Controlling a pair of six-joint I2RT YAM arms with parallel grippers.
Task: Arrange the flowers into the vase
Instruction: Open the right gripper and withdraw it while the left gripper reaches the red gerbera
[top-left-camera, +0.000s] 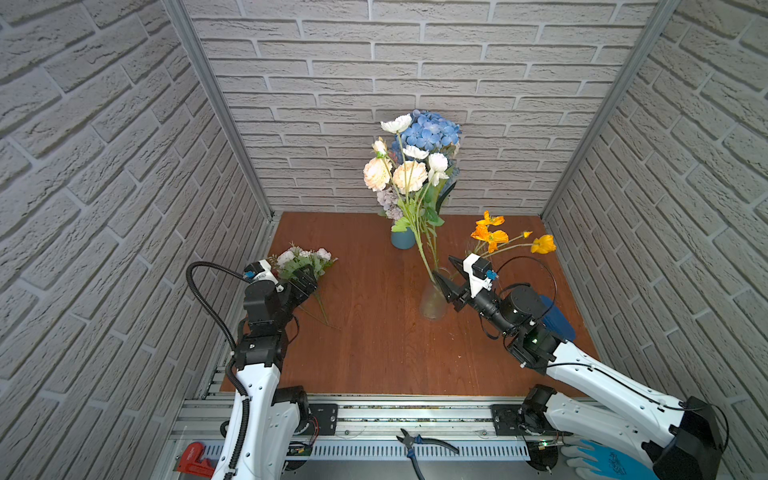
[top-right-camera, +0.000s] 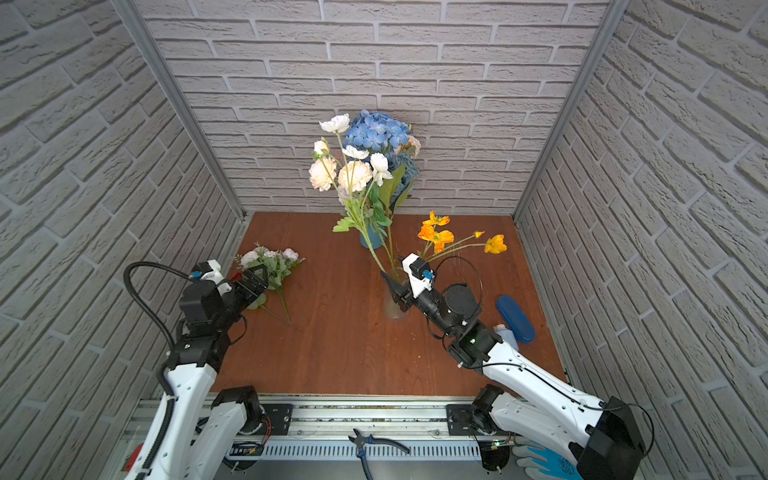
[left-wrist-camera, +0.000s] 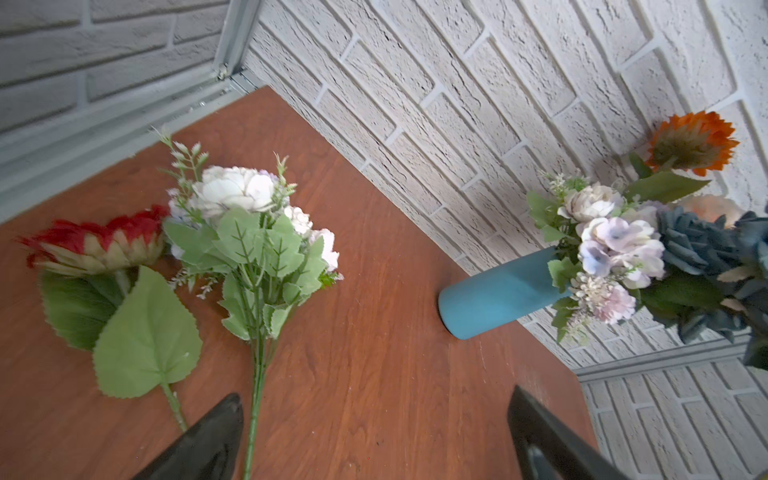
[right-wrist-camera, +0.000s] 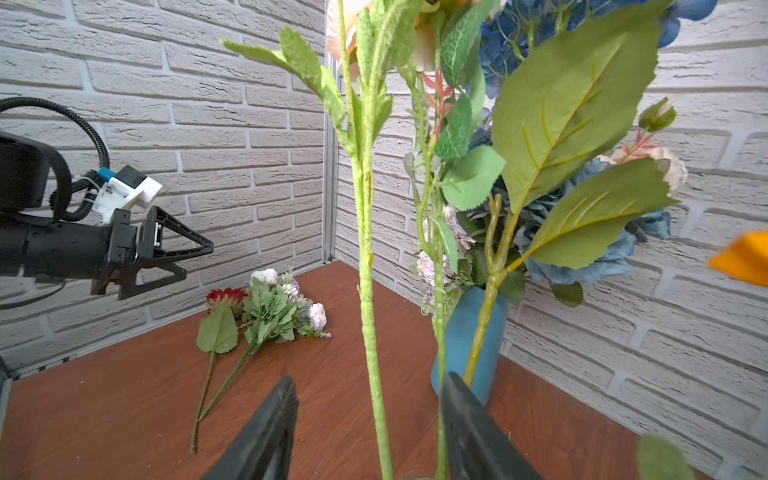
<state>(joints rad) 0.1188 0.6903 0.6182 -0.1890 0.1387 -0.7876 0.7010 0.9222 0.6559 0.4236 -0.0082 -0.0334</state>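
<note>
Partly done: the blue vase (top-left-camera: 402, 240) is filled, and the peach-and-white spray (top-left-camera: 409, 176) stands in the clear vase (top-left-camera: 433, 302). A white bunch (left-wrist-camera: 249, 232) and a red daisy (left-wrist-camera: 95, 245) lie on the table (top-left-camera: 374, 353), yet to be placed. Your right gripper (right-wrist-camera: 368, 384) reaches to the clear vase's mouth, jaws parted around the spray's stem, gripping nothing. Your left gripper (left-wrist-camera: 374, 395) hovers over the white bunch, jaws wide and empty.

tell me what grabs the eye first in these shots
The tall spray of blue hydrangea and peach blooms towers mid-table against the back wall. Next the orange poppies right of it, then a pale bunch lying on the table at left, beneath the open left gripper.
</note>
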